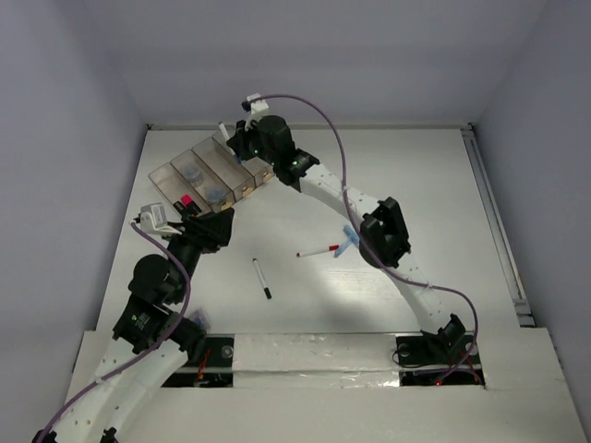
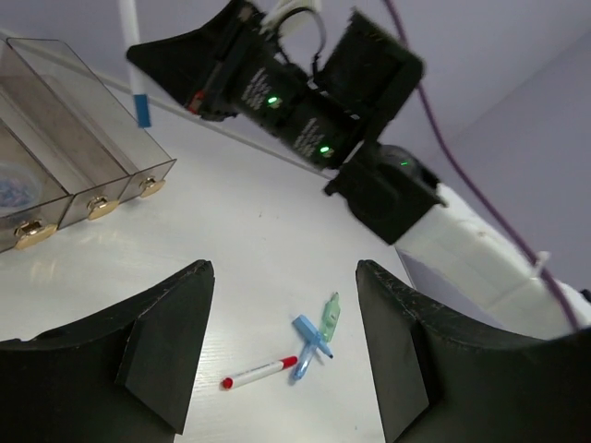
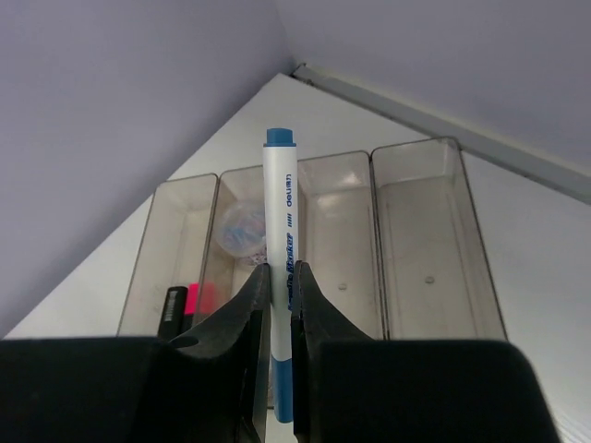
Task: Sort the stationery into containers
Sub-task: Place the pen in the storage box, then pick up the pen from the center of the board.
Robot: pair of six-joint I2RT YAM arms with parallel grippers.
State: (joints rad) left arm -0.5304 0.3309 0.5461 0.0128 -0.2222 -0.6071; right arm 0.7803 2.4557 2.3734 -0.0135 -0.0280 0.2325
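Note:
The containers (image 1: 205, 157), four joined smoky-brown bins, stand at the back left. My right gripper (image 1: 235, 138) hovers over them, shut on a white pen with blue ends (image 1: 223, 131). In the right wrist view the gripper (image 3: 280, 272) holds the pen (image 3: 280, 203) upright over the middle bins (image 3: 462, 240). The left bin holds a black highlighter with a pink end (image 3: 185, 305), and the bin beside it holds a round roll (image 3: 242, 226). My left gripper (image 1: 224, 220) is open and empty in front of the bins. On the table lie a red-tipped pen (image 1: 319, 250), a black-tipped pen (image 1: 262, 278), a blue clip and a pale-green clip.
In the left wrist view my open gripper (image 2: 282, 272) frames the red-tipped pen (image 2: 259, 372), a blue clip (image 2: 309, 346) and a pale-green clip (image 2: 330, 317). The right arm (image 1: 383, 231) arches over the clips. Walls close the table at the back and sides.

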